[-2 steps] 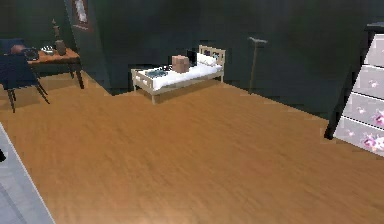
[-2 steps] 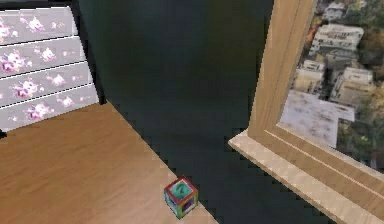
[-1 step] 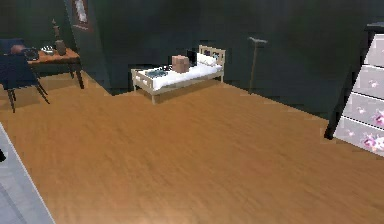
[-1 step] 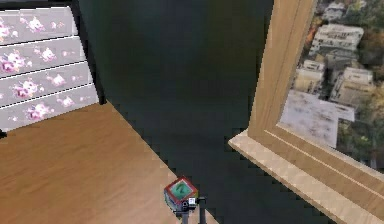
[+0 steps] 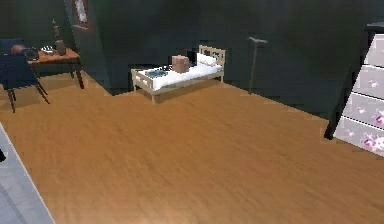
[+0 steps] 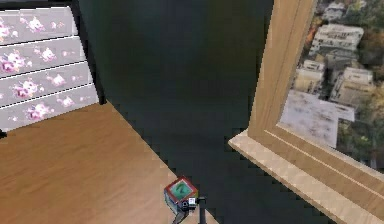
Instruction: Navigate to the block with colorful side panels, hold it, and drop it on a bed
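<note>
The forward view is taken from above the wooden floor (image 5: 190, 150), looking ahead and somewhat downward; a bed (image 5: 178, 75) is seen far off against the back wall (image 5: 290, 50). The arm side view is directed sideways and downward, with a dark wall (image 6: 190, 90) and a window frame (image 6: 275, 90) seen from much nearer. A white drawer unit (image 5: 365, 95) at the forward view's right edge is shared: the same drawer unit (image 6: 45, 65) is shown at the arm side view's upper left.

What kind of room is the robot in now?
Probably a bedroom: a bed by the dark wall, a desk with a chair, and white drawers.
</note>
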Tool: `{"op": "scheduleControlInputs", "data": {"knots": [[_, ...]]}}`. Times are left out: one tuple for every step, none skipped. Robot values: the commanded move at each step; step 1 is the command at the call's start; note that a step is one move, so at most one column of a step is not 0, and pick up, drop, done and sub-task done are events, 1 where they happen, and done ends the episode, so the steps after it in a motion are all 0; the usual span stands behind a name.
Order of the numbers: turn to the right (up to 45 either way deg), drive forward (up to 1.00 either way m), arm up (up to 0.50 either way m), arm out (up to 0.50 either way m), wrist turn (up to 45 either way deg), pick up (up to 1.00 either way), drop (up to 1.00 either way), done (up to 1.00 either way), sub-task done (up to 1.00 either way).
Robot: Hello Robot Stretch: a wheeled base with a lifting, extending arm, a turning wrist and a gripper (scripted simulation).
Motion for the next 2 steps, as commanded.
{"op": "scheduleControlInputs", "data": {"knots": [[0.0, 0.0, 0.0, 0.0, 45.0, 0.0, 0.0, 0.0, 0.0], [0.0, 0.0, 0.0, 0.0, 45.0, 0.0, 0.0, 0.0, 0.0]]}}
